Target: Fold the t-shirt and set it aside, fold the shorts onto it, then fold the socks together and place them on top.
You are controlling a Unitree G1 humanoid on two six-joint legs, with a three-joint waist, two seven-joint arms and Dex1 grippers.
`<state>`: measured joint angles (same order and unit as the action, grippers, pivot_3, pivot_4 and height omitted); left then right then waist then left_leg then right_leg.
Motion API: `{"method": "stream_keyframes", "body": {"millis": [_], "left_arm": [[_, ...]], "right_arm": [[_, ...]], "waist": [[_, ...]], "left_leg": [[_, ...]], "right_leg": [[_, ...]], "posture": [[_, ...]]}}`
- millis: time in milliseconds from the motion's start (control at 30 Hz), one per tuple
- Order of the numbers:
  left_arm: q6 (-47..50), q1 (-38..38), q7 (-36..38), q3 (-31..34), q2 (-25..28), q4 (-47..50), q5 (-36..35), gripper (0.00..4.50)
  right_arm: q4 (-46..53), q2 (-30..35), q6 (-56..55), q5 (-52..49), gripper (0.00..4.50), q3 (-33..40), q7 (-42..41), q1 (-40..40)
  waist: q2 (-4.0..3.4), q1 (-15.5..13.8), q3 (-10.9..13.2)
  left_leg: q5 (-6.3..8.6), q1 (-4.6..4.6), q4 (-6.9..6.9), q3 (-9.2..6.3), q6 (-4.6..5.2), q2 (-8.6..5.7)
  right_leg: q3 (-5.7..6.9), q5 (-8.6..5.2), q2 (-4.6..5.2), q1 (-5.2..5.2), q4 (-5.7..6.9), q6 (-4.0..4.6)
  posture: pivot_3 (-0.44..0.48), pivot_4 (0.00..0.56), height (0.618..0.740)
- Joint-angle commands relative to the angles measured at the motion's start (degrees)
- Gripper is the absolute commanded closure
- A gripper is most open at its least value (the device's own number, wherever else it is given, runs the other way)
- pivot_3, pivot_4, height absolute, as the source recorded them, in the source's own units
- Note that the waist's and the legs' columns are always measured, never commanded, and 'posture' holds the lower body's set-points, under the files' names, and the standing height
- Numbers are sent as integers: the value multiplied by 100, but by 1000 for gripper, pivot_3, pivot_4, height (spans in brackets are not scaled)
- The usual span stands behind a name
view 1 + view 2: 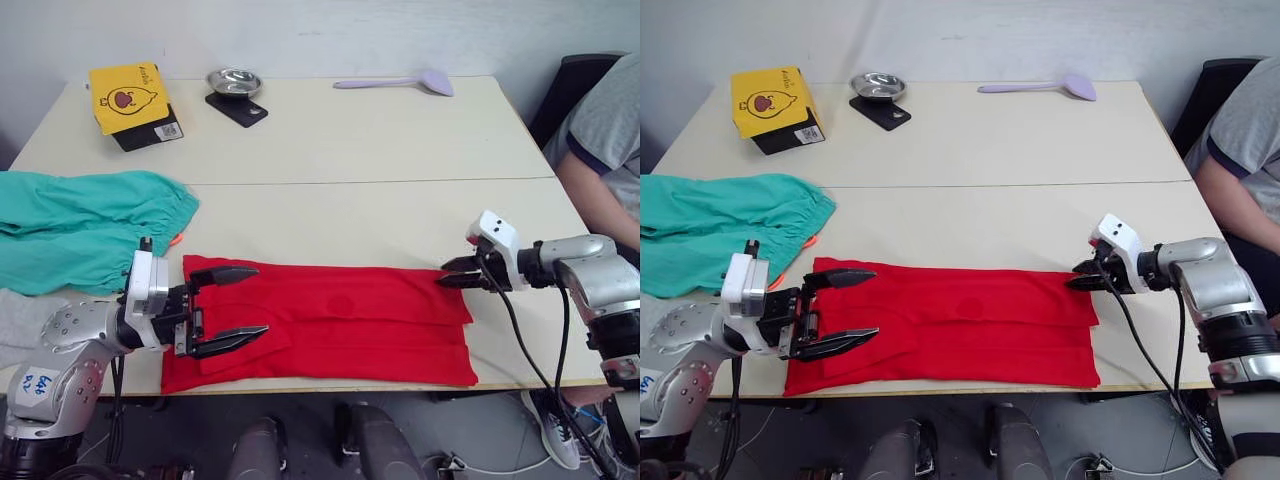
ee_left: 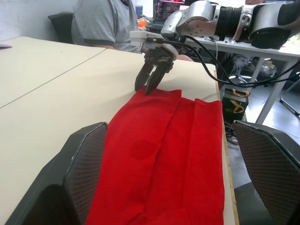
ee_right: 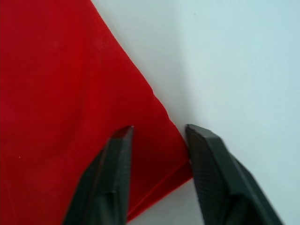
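While your right gripper's (image 1: 447, 273) fingers straddle, narrowly parted, the far right corner of the t-shirt (image 1: 330, 320), your left gripper (image 1: 232, 309) gapes wide over its left end. The shirt lies as a long band along the counter's (image 1: 380, 150) near edge; pinch both layers squarely, I'd say, before lifting.

Handwritten digits, apparently "646", on a white sticker (image 1: 38, 386) on the left forearm; yellow box's (image 1: 127, 97) print illegible
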<state>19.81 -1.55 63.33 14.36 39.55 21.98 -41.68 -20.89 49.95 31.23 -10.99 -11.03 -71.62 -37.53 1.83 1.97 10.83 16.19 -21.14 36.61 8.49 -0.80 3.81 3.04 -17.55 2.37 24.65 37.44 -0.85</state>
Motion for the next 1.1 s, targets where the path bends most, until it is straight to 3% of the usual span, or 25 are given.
{"method": "stream_keyframes", "body": {"millis": [33, 67, 200, 333, 400, 633, 833, 1100], "left_arm": [[-169, 42, -44, -15, -49, 144, 59, 0], [-189, 51, -47, -19, -66, 138, 72, 0], [-298, 56, -94, -46, -146, 89, 143, 0], [-437, -7, -211, -54, -267, -35, 228, 0], [-482, -64, -302, -94, -372, -116, 262, 0], [-715, -337, -339, -319, -654, -474, 396, 0], [-937, -392, -357, -376, -725, -647, 568, 0], [-1008, -285, -359, -293, -631, -652, 627, 0]], "right_arm": [[5, 69, -63, 118, 4100, -67, -249, -158], [42, 86, -39, 143, 4484, -98, -321, -190], [103, 194, -162, 417, 4484, -260, -500, -419], [-14, 242, -463, 1285, 4484, -683, -202, -1150], [-362, -16, -539, 1448, 4484, -733, -42, -1634], [-2735, -872, -2712, 2920, 4484, -1569, 1068, -3133], [-4382, -1787, -3464, 3431, 4484, -1715, 1858, -4173], [-5277, -2287, -3864, 3702, 4484, -1613, 2699, -4526]], "waist": [[0, -2, 0], [0, 0, 0], [0, 2, 0], [-13, 31, 8], [-15, 60, 9], [-15, 133, 9], [-18, 184, 11], [-18, 247, 11]], "left_leg": [[0, -1, 1, 0, 0, 0], [0, -2, 3, 0, 0, 0], [0, -2, 8, 1, 0, 1], [1, -8, 21, 2, 0, 1], [3, -11, 30, 4, -2, 2], [2, -11, 37, 4, -9, 3], [2, -27, 46, 27, -8, 4], [-3, -30, 46, 29, -11, 4]], "right_leg": [[0, 0, 0, 0, 1, 0], [0, 1, 0, 0, 1, -1], [0, 1, 0, 0, 2, -2], [-1, 2, 2, 3, 5, -3], [-1, 2, 2, 3, 6, -3], [-1, 1, 1, 4, 17, 0], [-14, 0, 4, 27, 23, 0], [-18, -2, 9, 38, 36, 4]], "posture": [[0, 150, 740], [0, 150, 740], [0, 150, 740], [0, 150, 740], [0, 150, 740], [0, 150, 740], [0, 150, 740], [0, 150, 740]]}}
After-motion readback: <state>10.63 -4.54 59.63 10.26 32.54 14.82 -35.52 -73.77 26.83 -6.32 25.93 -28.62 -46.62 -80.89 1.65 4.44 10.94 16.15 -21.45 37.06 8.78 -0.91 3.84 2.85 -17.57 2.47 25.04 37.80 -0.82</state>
